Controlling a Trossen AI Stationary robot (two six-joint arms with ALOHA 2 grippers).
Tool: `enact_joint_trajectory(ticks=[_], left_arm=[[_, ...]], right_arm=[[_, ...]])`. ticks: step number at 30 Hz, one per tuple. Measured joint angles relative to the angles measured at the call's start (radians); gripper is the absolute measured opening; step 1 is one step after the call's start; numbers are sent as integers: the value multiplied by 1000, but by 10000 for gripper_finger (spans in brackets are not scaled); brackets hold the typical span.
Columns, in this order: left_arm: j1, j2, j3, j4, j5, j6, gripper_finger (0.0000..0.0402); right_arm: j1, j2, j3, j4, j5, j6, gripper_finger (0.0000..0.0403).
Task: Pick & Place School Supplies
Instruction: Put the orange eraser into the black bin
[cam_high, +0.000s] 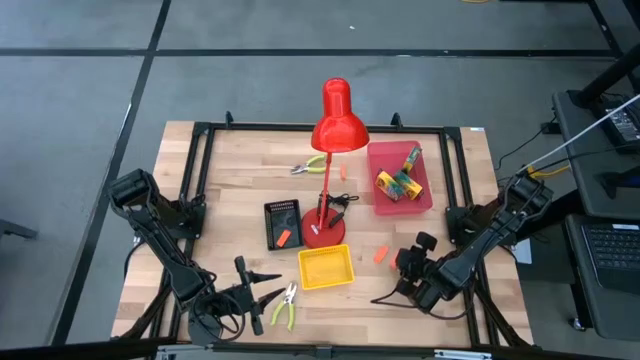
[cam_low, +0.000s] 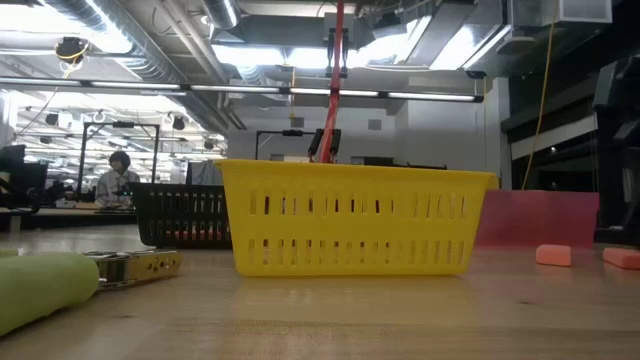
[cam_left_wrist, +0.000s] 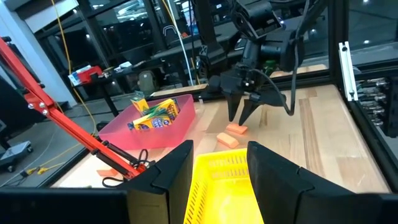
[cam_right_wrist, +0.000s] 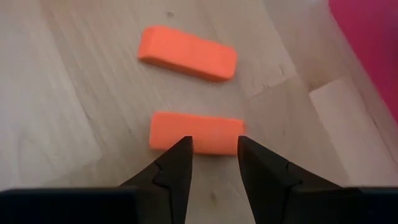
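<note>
High view: the right hand (cam_high: 393, 262) is hovering by two orange pieces (cam_high: 380, 253) on the tabletop (cam_high: 240, 165), between the yellow tray (cam_high: 326, 267) and pink tray (cam_high: 381, 195); crayon boxes (cam_high: 399, 181) are lying in the pink tray; one pliers (cam_high: 285, 304) is lying beside the left hand (cam_high: 268, 296), another (cam_high: 312, 165) behind the lamp (cam_high: 333, 150); an orange piece (cam_high: 284, 237) is sitting in the black tray (cam_high: 272, 212).

Low view: the yellow tray (cam_low: 350, 230) is filling the middle; two orange pieces (cam_low: 553, 255) are lying on its right.

Left wrist view: the left hand (cam_left_wrist: 219, 167), partly open and empty, is held level beside the yellow tray (cam_left_wrist: 221, 186), pointing toward it.

Right wrist view: the right hand (cam_right_wrist: 213, 149) is standing narrowly open, empty, just above the nearer orange piece (cam_right_wrist: 198, 132).
</note>
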Motion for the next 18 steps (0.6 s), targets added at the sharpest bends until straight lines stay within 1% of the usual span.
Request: enact_joint_trajectory(ticks=[6,10,12,18], left_arm=[[0,0,0,0,5,-7,148],[0,0,0,0,8,-16,148],[0,0,0,0,8,-17,148],[0,0,0,1,18,-25,148]], right_arm=[[24,59,5,9,11,-13,134],[68,59,2,11,7,34,134],[90,63,7,11,-29,58,134],[125,67,52,-7,-78,60,134]])
